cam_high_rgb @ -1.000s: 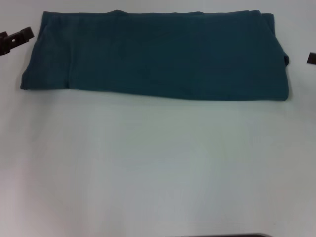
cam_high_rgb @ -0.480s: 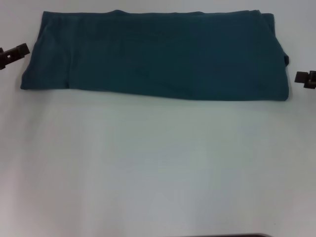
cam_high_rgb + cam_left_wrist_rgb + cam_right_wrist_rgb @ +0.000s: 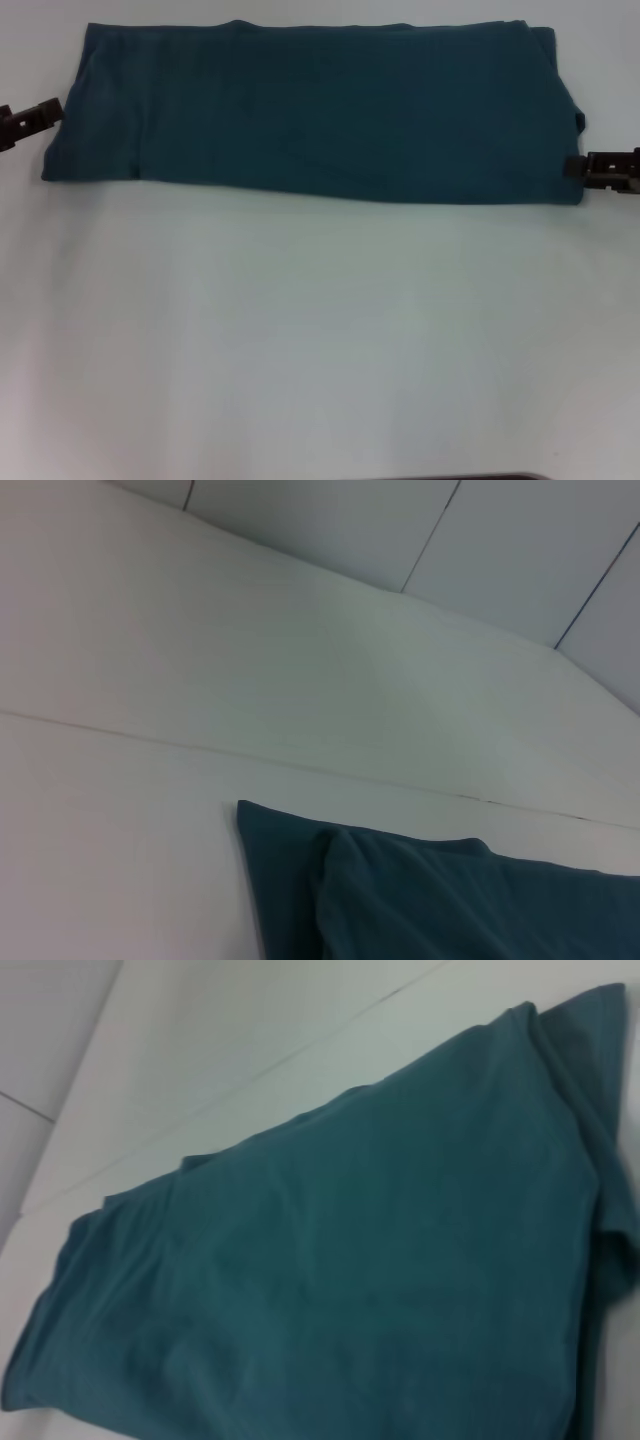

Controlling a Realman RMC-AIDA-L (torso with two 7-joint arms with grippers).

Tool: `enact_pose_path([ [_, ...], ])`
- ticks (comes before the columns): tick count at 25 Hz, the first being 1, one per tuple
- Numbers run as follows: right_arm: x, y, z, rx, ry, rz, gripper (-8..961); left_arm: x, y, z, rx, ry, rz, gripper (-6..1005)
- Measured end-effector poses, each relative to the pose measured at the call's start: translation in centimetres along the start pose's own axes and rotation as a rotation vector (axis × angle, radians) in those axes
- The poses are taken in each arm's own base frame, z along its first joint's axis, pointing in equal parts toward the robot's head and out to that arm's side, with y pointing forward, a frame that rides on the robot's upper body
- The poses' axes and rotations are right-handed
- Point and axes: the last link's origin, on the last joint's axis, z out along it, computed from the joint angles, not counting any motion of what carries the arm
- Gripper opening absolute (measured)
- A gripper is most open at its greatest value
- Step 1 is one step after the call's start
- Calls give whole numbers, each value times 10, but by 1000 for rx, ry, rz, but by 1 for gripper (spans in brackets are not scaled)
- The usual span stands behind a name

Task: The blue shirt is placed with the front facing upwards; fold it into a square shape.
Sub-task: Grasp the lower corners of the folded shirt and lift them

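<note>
The desk [image 3: 320,340] fills the head view, pale and bare across the lower two thirds of the frame. Along the top of the frame lies the blue shirt [image 3: 315,110], already folded into a long flat band with only plain cloth showing; no lettering is visible. Its long axis runs from the left edge of the frame to the right, so it is much wider than it is deep and not yet a square.

The right tool [image 3: 603,170] sits at the right edge of the frame, about a third of the way down, its tip touching or just beside the lower right corner of the band. The left tool [image 3: 30,119] is at the left edge, a little higher up, just beside the band's left end but seemingly apart from it. Whether either tool is released or clenched cannot be told here; neither wrist view shows its own fingers.

The coming move likely turns on this: each end of the band lies inward from its tool, toward frame centre. The right tool looks the nearer, so an end-over-end fold along the long axis would probably begin there.
</note>
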Motion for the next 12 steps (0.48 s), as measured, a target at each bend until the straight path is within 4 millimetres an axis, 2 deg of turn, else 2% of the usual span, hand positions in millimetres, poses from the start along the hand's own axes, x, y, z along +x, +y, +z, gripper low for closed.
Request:
enact_pose_path([
  [12, -2, -4, 2, 30, -16, 1, 612, 3, 1, 0, -7, 0, 3, 862],
])
